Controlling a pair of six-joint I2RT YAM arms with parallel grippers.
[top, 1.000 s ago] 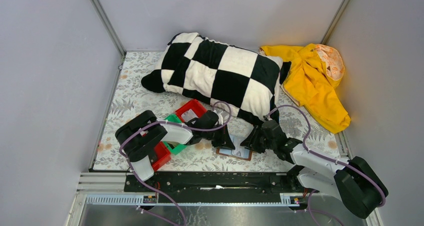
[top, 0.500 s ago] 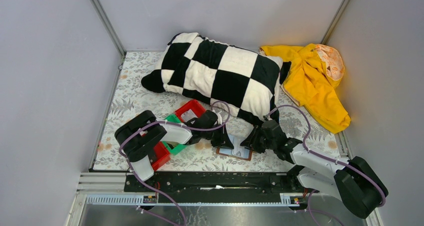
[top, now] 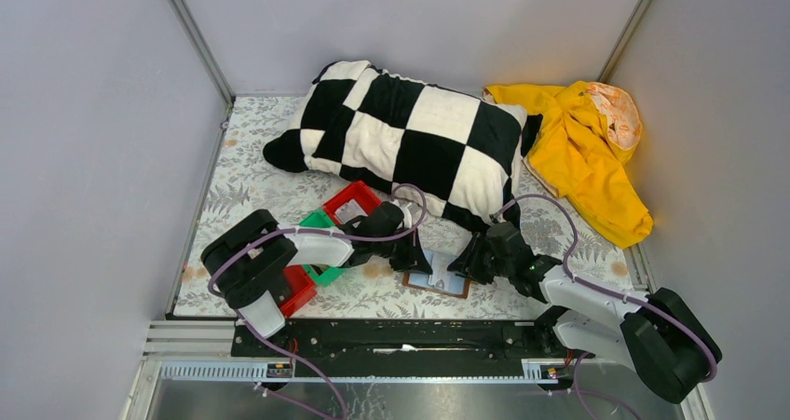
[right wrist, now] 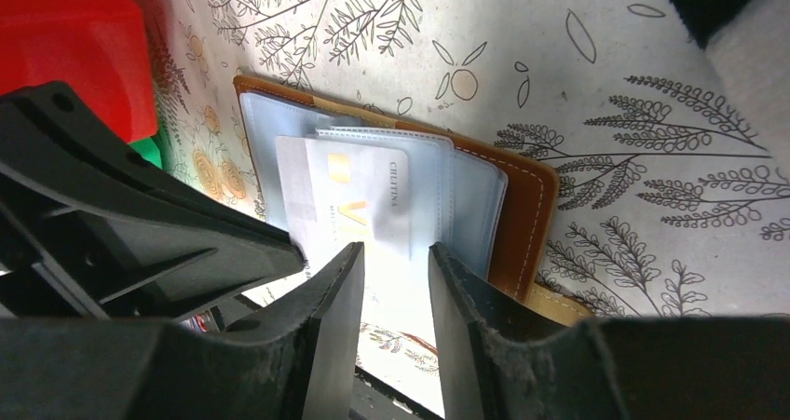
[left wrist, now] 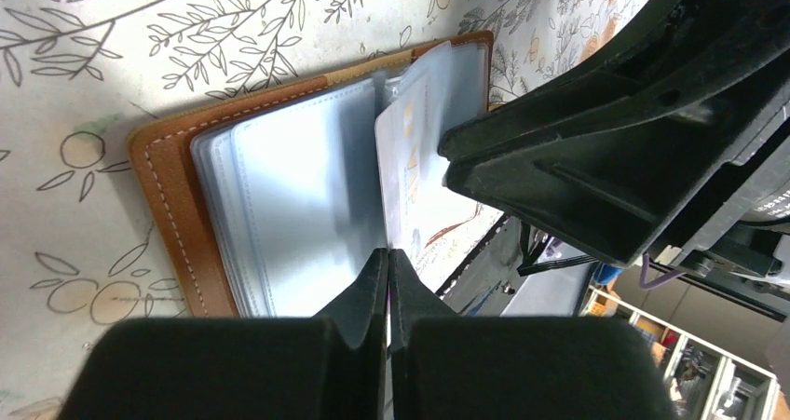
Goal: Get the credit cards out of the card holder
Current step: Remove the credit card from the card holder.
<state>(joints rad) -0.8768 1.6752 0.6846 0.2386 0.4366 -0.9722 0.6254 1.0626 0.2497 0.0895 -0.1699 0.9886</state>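
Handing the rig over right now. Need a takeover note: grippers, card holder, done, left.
Left gripper: shut, tips at the edge of a white card; I cannot tell whether it truly grips the card.
Right gripper: open, fingers over the holder's other half.
Card holder: lying open on the table, clear sleeves fanned.
Done: holder open, one card reached.
Left: pull that card free, then check the other sleeves; no card looks fully out yet.
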